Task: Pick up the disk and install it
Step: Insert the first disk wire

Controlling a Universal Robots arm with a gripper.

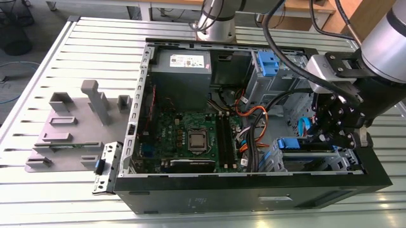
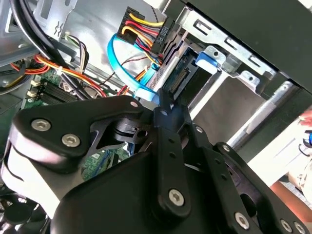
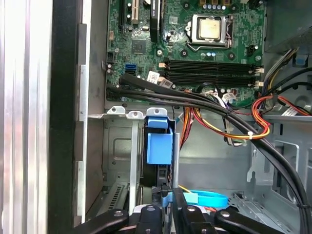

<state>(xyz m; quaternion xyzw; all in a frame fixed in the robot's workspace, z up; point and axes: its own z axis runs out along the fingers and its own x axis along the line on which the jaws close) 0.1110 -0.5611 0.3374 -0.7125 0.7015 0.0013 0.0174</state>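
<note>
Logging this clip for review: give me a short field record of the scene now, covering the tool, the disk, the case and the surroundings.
tool: black tool lowered into the open case's drive bay, at the exterior view's right
tool state: slightly open
disk: drive in its blue plastic carrier frame, standing on edge in the grey metal bay, right ahead of the tool in the first wrist view
case: open black computer case with green motherboard exposed
cables: blue flat cable near the bay
surroundings: grey fixture plate on slatted metal table, at the exterior view's left

The exterior view looks down from above on the open computer case (image 1: 254,190), while both wrist views peer closely inside it.
</note>
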